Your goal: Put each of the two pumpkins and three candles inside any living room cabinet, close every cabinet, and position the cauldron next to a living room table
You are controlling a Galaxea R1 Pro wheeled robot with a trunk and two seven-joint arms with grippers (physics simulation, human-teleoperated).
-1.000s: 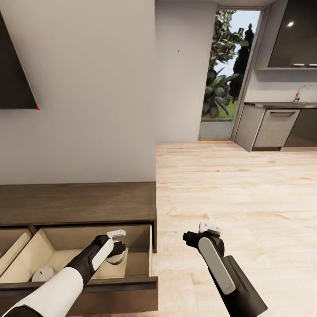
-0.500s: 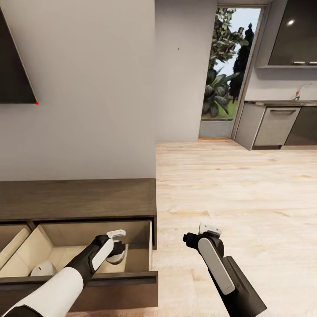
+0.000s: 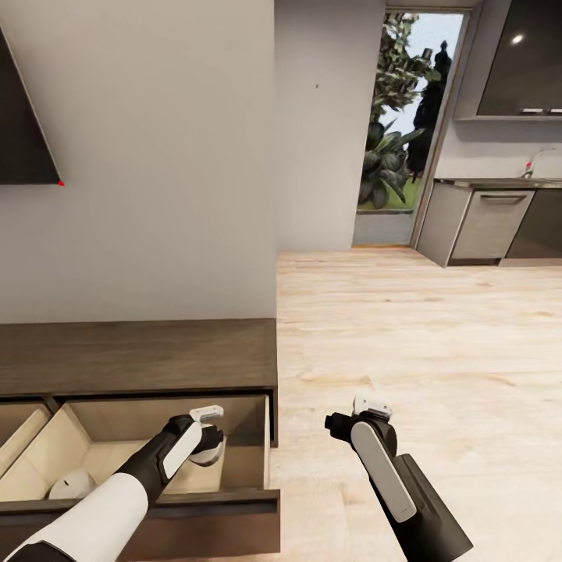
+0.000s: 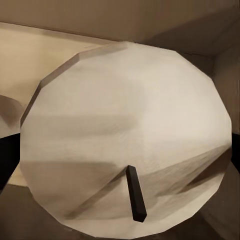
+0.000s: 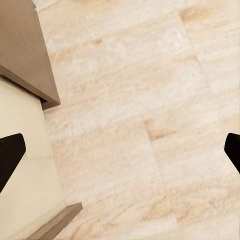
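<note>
Candles are being stowed in the cabinet (image 3: 140,355), and one candle (image 4: 125,135) is being held by the left gripper (image 3: 209,446) inside the open right-hand drawer (image 3: 234,460). In the left wrist view its pale faceted end with a short dark wick is being seen very close, with a dark fingertip (image 4: 7,160) at its edge, so the gripper is being judged clenched on it. The candle is being kept low, between the drawer walls, most likely so that it can be let go without rolling out.

A second pale candle (image 3: 69,485) is lying on the drawer floor near the front left corner, well apart from the held one, which leaves room for the next drop. The drawer is being left pulled out over the wooden floor (image 3: 421,343), since it will have to be pushed shut only after the loading is done.

The right gripper (image 3: 361,417) is being held idle over the floor beside the cabinet's end, out of the left arm's way. Its dark fingertips (image 5: 11,157) are being shown wide apart with nothing between them, so it is released.

No brands, labels or readable writing are being shown anywhere on the cabinet, the candles or the arms.
</note>
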